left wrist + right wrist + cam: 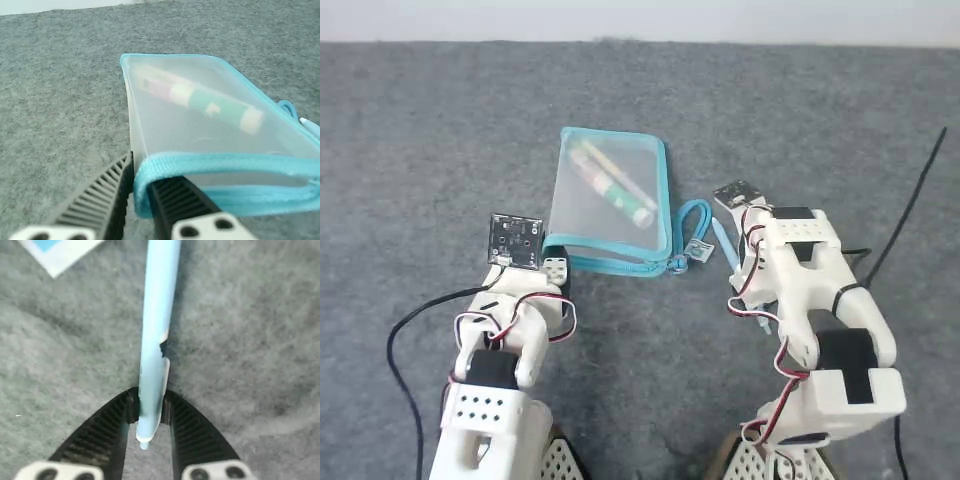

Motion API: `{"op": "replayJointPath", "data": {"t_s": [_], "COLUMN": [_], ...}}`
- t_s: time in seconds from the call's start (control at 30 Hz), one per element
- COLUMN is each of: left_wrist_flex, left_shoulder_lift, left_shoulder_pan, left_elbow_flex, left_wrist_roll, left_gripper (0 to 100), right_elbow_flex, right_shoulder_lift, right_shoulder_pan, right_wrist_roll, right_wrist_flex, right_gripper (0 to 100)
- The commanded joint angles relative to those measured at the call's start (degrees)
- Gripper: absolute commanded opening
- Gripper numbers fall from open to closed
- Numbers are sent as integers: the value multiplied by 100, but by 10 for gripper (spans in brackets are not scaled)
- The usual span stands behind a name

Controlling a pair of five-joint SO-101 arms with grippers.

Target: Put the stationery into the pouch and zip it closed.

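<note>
A clear pouch (605, 205) with turquoise trim lies on the grey carpet, and a striped stick-shaped item (613, 183) shows through its mesh. My left gripper (557, 268) is shut on the pouch's near left corner, the turquoise edge (142, 182) pinched between its black fingers. A light blue pen (723, 241) lies just right of the pouch's zipper loop (696, 215). My right gripper (149, 412) is shut on the pen (155, 340) near its rear end. The pen points away along the carpet.
A small white tag (698, 250) hangs at the zipper end near the pen tip. Black cables (905, 210) trail at the right and at the lower left. Grey carpet (440, 130) spreads around the pouch.
</note>
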Motion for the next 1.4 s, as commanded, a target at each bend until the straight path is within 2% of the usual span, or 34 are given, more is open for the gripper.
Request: {"op": "replayJointPath", "data": {"t_s": [0.0, 0.27, 0.43, 0.53, 0.63, 0.77, 0.87, 1.1, 1.23, 1.37], "left_wrist_flex": [-132, -141, -141, -141, -141, -141, -141, -141, -141, -141], "left_shoulder_lift": [9, 9, 9, 9, 9, 9, 9, 9, 9, 9], "left_shoulder_pan": [-35, -35, -35, -26, -18, -26, -26, -26, -18, 0], "left_elbow_flex": [-101, -101, -101, -101, -101, -101, -101, -101, -101, -101], "left_wrist_roll": [62, 62, 62, 62, 62, 62, 62, 62, 62, 62], "left_gripper": [12, 12, 12, 12, 12, 12, 12, 12, 12, 12], "right_elbow_flex": [-167, -167, -167, -132, -132, -18, 114, 26, -607, -1521], "right_shoulder_lift": [-268, -2826, -4629, -5455, -5807, -5613, -5182, -3732, -2985, -2114], "right_shoulder_pan": [57, 505, 374, -189, -1323, -2809, -3310, -3319, -2993, -2633], "right_wrist_roll": [-70, -35, -26, 149, 413, 484, 246, -26, -484, -545], "right_wrist_flex": [224, 1675, 2571, 3011, 3486, 3688, 3468, 2686, 2519, 2563], "right_gripper": [7, 6, 6, 6, 6, 6, 6, 6, 6, 6]}}
